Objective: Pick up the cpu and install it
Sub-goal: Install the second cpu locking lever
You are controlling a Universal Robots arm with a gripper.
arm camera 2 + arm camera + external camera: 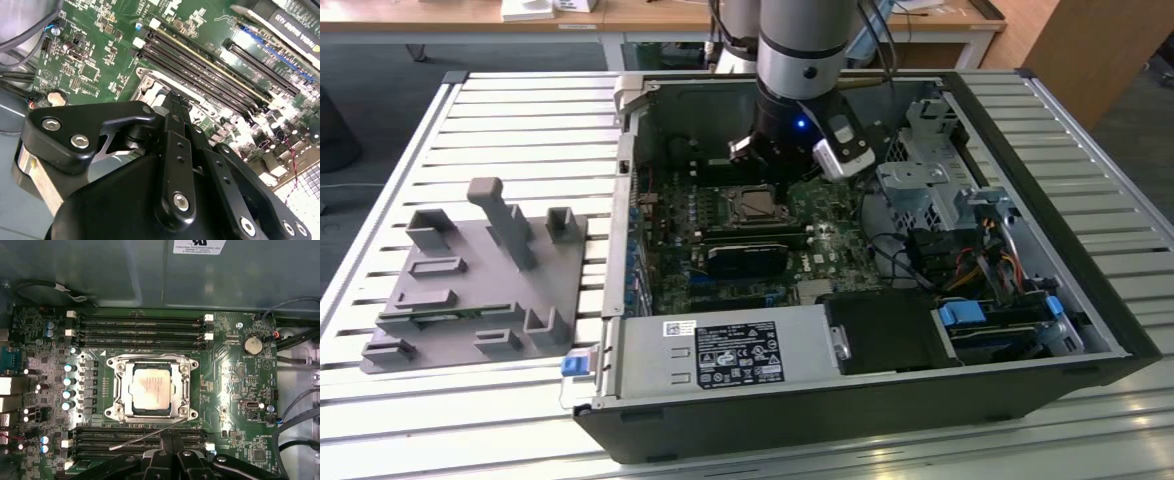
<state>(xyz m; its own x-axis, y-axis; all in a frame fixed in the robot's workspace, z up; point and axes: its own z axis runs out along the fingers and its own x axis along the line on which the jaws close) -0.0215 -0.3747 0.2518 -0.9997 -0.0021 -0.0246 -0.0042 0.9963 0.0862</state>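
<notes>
Cpu (151, 391): lies flat in the socket frame (117, 390) on the motherboard (235, 390), silver top up, square with the frame.
Gripper (168, 444): hangs above the board inside the open computer case (720, 372); its jaws are closed together and grip nothing (the tips meet in both wrist views).
Relation: the cpu sits just beyond the jaw tips; jaws and chip are apart.
Progress: judging by how it lies, the chip is already seated.
Surface: slatted metal worktop (520, 130), with a grey parts fixture (474, 285) beside the case on the exterior view's left.
Room: tight, cables and a drive cage (927, 190) flank the board.
</notes>
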